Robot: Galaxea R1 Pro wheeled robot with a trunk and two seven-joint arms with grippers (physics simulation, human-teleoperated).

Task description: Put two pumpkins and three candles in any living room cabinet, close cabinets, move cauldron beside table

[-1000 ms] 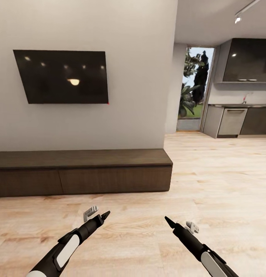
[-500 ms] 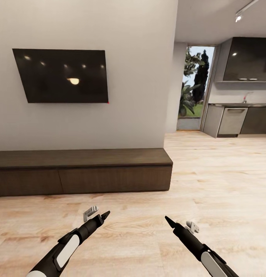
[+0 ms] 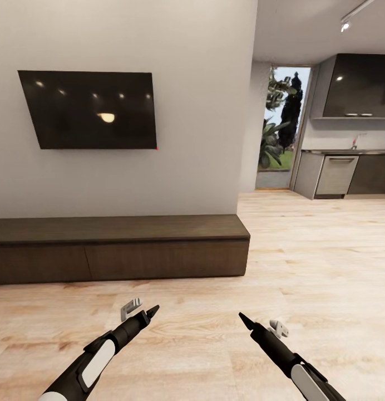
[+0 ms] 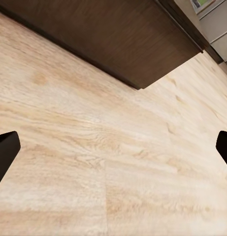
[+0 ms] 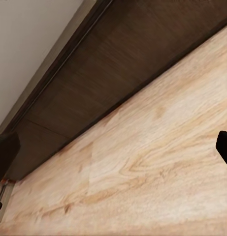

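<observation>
The long low dark brown cabinet stands against the white wall under the black TV, with its flat fronts all flush and shut. My left gripper hovers open over the wood floor a short way in front of it. My right gripper hangs open beside it, just as low. In the left wrist view the cabinet's end corner lies beyond the widely spread fingertips. The right wrist view looks along the cabinet front. Neither gripper holds anything. The pumpkins, candles, cauldron and table are out of view.
A black TV hangs on the wall above the cabinet. Pale wood floor runs right past the cabinet's end toward a kitchen with grey units and a glass door.
The head view shifted very slightly a second ago. Arms, grippers and cabinet stand as before.
</observation>
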